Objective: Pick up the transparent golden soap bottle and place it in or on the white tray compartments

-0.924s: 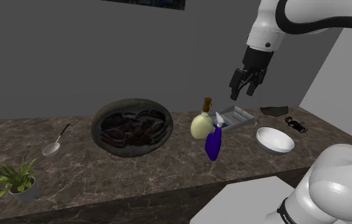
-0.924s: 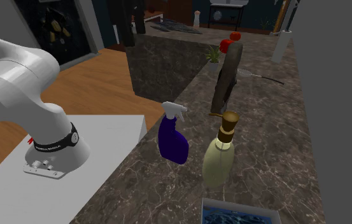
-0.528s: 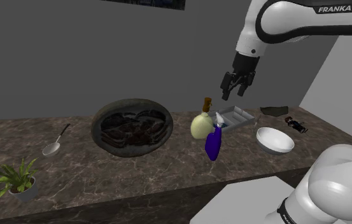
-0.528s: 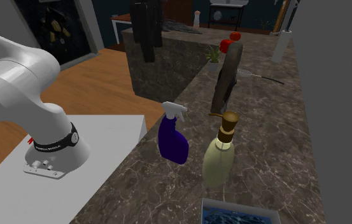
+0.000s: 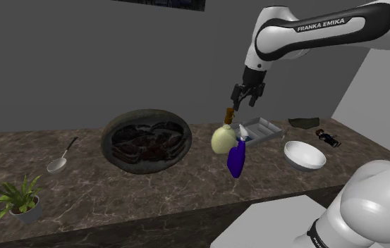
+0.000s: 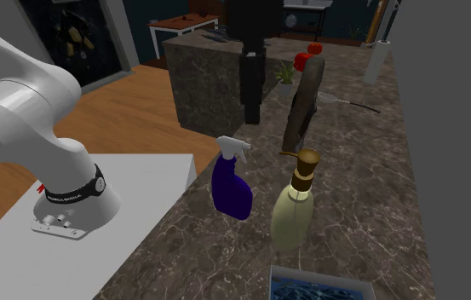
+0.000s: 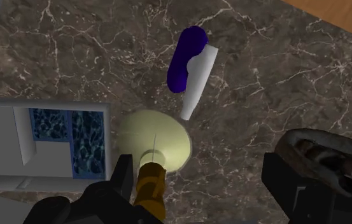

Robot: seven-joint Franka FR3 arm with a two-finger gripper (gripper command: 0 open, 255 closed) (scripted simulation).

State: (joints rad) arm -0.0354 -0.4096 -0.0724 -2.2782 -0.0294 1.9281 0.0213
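The soap bottle (image 5: 221,139) is pale yellow and see-through, with a golden-brown pump, and stands upright on the dark marble counter. The white tray (image 5: 261,129) with blue-patterned compartments lies just behind it toward the shoulder view's right. My gripper (image 5: 238,105) hangs open just above the pump. In the wrist view the bottle (image 7: 153,139) sits close to one finger (image 7: 121,181), off the middle of the open gripper (image 7: 204,167), and the tray (image 7: 21,141) lies beside it. The second exterior view shows the bottle (image 6: 293,213) behind the tray's corner (image 6: 286,274), with the gripper (image 6: 250,111) beyond.
A blue spray bottle (image 5: 236,159) stands right in front of the soap bottle. A large dark bowl (image 5: 146,137) sits to the shoulder view's left, a white bowl (image 5: 304,155) to the right. A spoon (image 5: 61,160) and a potted plant (image 5: 18,197) lie far left.
The arm has swung toward the shoulder view's left and come down, bringing the open gripper from over the tray to just above the soap bottle's pump. The objects have not moved.
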